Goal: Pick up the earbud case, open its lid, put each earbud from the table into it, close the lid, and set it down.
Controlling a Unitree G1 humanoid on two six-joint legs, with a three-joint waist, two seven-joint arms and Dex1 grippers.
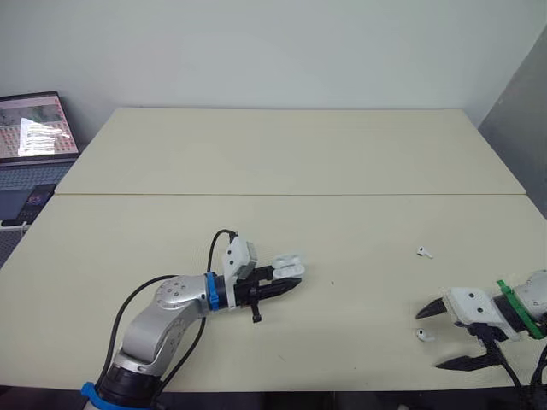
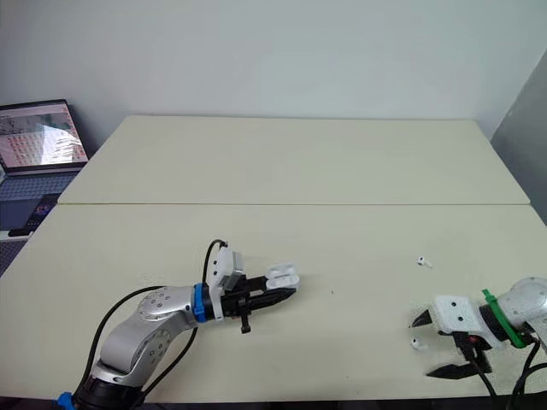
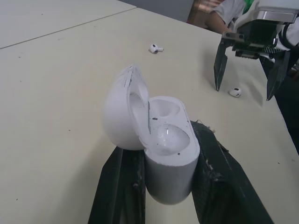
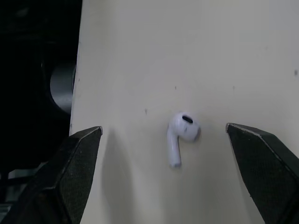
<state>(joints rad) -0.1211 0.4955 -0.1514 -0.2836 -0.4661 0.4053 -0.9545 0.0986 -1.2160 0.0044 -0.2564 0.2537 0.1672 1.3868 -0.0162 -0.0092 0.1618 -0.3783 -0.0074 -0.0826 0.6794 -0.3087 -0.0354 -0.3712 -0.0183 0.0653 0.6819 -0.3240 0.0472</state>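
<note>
Left gripper (image 1: 291,282) pinches the earbud case (image 3: 170,154) lower centre-left of the frame, lid flipped open. Right gripper (image 1: 428,340), lower right, is spread wide around one earbud (image 4: 181,135) lying on the table (image 1: 299,154), not touching it; the second earbud (image 1: 424,252) sits just above. Laptop (image 1: 34,128) screen at upper left is too small to read.

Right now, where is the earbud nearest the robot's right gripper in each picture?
Left eye view: earbud at lower right, between the right gripper's open fingers.
Right eye view: same spot.
Left wrist view: beyond the open case, between those fingers.
Right wrist view: between the two fingers.
Shared landmark: the right gripper.
</note>
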